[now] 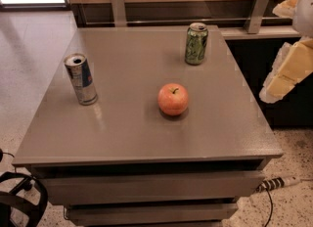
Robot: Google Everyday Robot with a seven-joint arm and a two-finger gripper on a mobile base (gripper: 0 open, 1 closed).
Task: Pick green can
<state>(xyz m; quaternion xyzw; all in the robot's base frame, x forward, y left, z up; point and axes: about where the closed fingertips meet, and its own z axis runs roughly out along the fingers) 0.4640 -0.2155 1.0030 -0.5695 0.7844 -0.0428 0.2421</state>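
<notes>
Table top [122, 128]: smooth grey, dull sheen. Green can [196, 45]: glossy printed metal. Gripper [288, 69], at right edge beyond the table: matt yellowish plastic.

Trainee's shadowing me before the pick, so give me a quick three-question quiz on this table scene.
1. True or false: the dark green drink can stands upright on the grey table.
2. Which sits nearest the table's middle? A) round red-orange apple B) slim blue-and-silver can C) green can
3. Fill in: seen by the camera, the robot's gripper hangs beyond the table's ___ edge.
Key: 1 true; 2 A; 3 right.
</notes>
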